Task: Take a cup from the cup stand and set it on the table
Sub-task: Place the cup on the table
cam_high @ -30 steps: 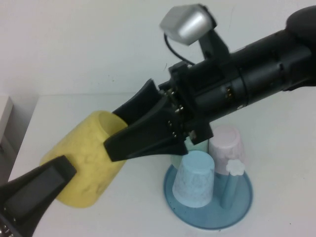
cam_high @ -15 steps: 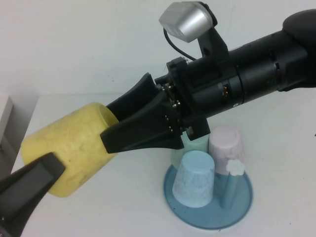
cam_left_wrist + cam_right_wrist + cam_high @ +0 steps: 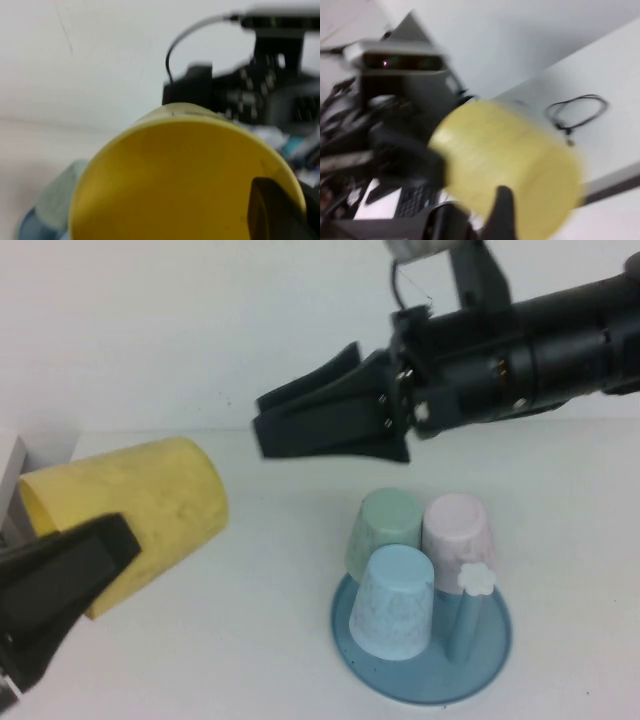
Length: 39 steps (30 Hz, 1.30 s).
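Observation:
The pale yellow cup (image 3: pixel 140 510) lies tilted on its side in the air, above the left part of the table (image 3: pixel 270 640). My left gripper (image 3: pixel 118 515) is shut on it, with one black finger (image 3: pixel 60 580) across its near side. The cup fills the left wrist view (image 3: pixel 170 180). My right gripper (image 3: pixel 262 422) is open and empty, raised above the table behind the cup stand (image 3: pixel 490 665) and apart from the cup. The right wrist view shows the cup (image 3: pixel 510 170) beyond one of its fingers (image 3: pixel 502 212). The stand's free peg carries a white flower cap (image 3: pixel 477 578).
The stand holds a light blue cup (image 3: pixel 395 605), a pink cup (image 3: pixel 458 530) and a pale green cup (image 3: pixel 385 525), all upside down. A pale box (image 3: pixel 10 465) stands at the table's left edge. A thin black cable (image 3: pixel 577 112) lies on the table.
My right gripper has let go of the yellow cup and pulled back up and to the right. My left gripper has lifted the cup slightly and turned it a little.

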Available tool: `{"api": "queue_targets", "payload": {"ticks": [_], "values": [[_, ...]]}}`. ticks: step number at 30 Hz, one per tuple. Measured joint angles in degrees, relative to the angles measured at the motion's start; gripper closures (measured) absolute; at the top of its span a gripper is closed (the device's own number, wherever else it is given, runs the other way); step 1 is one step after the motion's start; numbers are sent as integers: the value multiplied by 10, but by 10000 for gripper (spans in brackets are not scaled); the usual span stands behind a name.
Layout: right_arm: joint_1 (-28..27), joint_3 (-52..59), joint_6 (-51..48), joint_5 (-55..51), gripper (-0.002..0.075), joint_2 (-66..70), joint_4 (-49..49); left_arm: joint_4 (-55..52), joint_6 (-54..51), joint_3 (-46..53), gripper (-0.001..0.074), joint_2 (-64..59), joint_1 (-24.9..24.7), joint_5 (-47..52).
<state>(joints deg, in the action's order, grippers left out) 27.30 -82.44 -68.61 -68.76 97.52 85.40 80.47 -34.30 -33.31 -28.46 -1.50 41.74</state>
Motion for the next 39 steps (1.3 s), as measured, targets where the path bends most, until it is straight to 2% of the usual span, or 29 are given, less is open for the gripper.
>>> {"api": "queue_targets", "payload": {"ticks": [2,4,8,9,11,15,19,22,26,32,39], "values": [[-21,0,21,1,145,-3,-12,-65,25,-34,728,-20,0,39],[-30,0,28,3,263,-10,-37,-123,40,-64,728,-47,0,84],[-38,0,39,1,574,-38,-116,-217,59,-122,728,-106,0,157],[-39,0,45,-1,627,-47,-141,-234,60,-134,728,-123,0,172],[-40,0,62,-4,682,-69,-191,-261,62,-150,728,-153,0,187],[-40,0,121,-10,715,-124,-327,-282,62,-170,728,-209,0,195],[-40,0,211,-19,720,-191,-477,-291,58,-177,728,-267,-31,178],[-40,0,278,-19,722,-240,-596,-324,57,-176,728,-323,-82,150],[-40,0,345,-19,722,-306,-714,-425,79,-176,728,-387,-170,75],[-40,12,392,-19,722,-392,-806,-535,118,-176,729,-471,-257,-23],[-40,99,430,-19,724,-461,-885,-560,121,-211,729,-574,-276,-49]]}}
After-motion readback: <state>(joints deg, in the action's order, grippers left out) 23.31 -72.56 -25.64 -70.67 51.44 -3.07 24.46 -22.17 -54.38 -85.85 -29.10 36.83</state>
